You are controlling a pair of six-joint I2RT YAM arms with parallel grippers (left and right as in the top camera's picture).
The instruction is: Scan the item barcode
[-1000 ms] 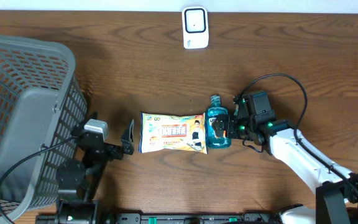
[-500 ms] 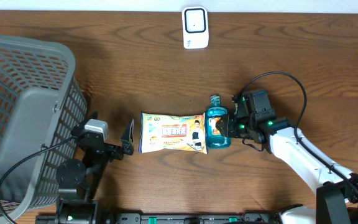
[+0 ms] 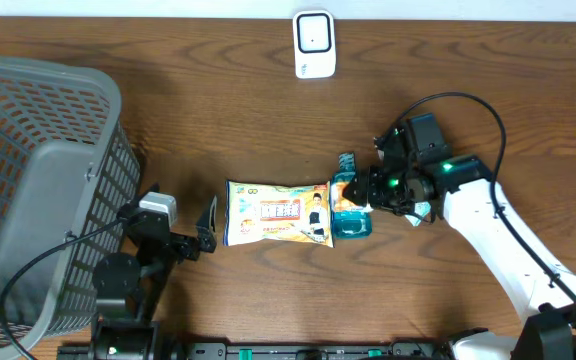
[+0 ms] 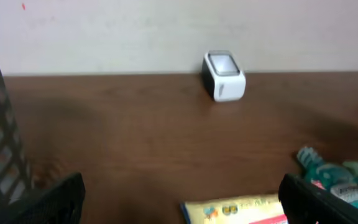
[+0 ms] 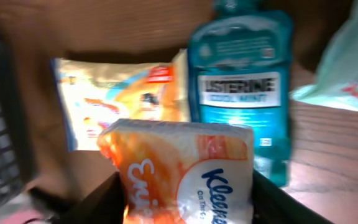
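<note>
Tissue pack (image 5: 185,168): a soft packet, mostly orange with a round white patch, with blue "Kleenex" lettering across its face. I see it pinched between the two fingers of the right gripper (image 5: 188,194), one black finger against each side. In the overhead view this gripper sits near the middle of the worktop (image 3: 488,110), over the middle of a blue mouthwash bottle (image 5: 241,93). In the right wrist view the pack covers the lower part of the bottle's label side and the corner of a yellow snack bag (image 3: 278,213). The bag lies flat and touches the bottle. A white and green pouch (image 5: 347,62) shows at the right border of the wrist view. The white scanner (image 3: 314,45) stands at the far edge of the worktop, well apart from the pack. The left gripper (image 3: 206,226) has its fingers spread wide and holds nothing; it sits just beside the bag's left end. A grey basket (image 3: 38,190) occupies the left edge of the worktop.
</note>
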